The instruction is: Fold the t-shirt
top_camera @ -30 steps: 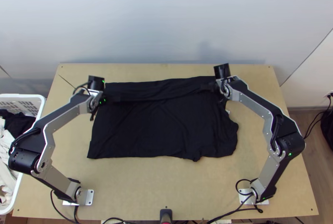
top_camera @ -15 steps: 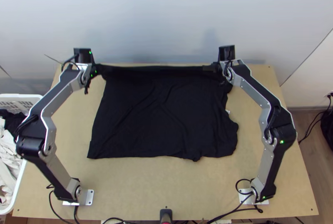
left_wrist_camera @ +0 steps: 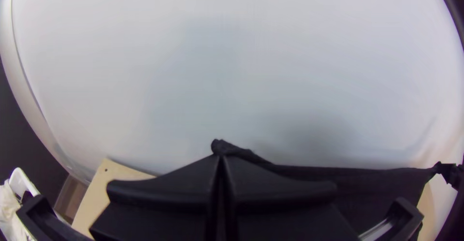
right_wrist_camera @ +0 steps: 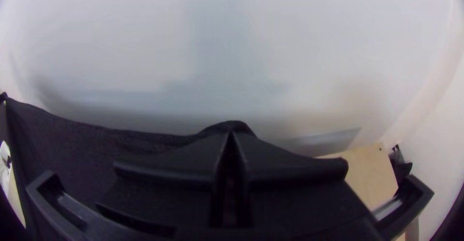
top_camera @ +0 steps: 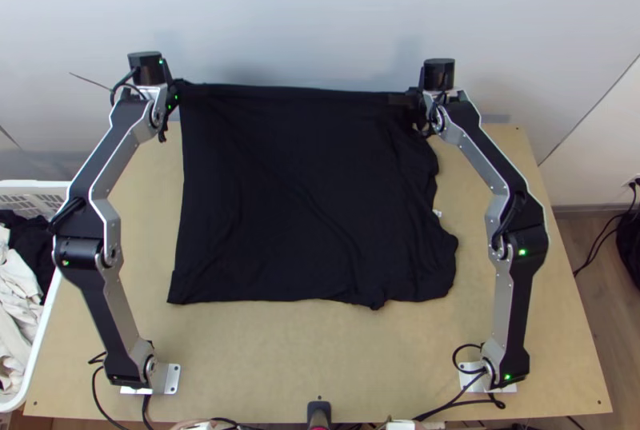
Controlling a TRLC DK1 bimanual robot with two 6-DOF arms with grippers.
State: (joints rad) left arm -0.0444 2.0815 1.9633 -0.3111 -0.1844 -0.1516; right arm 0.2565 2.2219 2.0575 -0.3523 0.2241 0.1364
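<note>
Basket (top_camera: 44, 184): stands beyond the left edge of the table (top_camera: 320, 358), holding dark and pale clothes (top_camera: 16, 278).
Left arm (top_camera: 124, 160): runs from near the table's near left corner toward the far left one, bowed outward toward the left edge.
Left gripper (left_wrist_camera: 221, 155): clenched on one end of the shirt's raised side, held up by the far left corner.
Shirt (top_camera: 304, 182): hangs from both grippers along the far side, with the rest lying spread on the table toward the near edge, rumpled on the right.
Shirt, step in hand: seems to be the lift and stretch ahead of a fold.
Shirt, next move: likely calls for carrying both held ends together toward the near edge, level and taut, then lowering to lay one half over the other; could skew if drawn unevenly.
Right gripper (right_wrist_camera: 231, 134): clenched on the other end of that raised side, held up over the far edge, right of its middle.
Right arm (top_camera: 488, 158): runs from near the near right corner toward the far edge, bowed outward toward the right edge.
</note>
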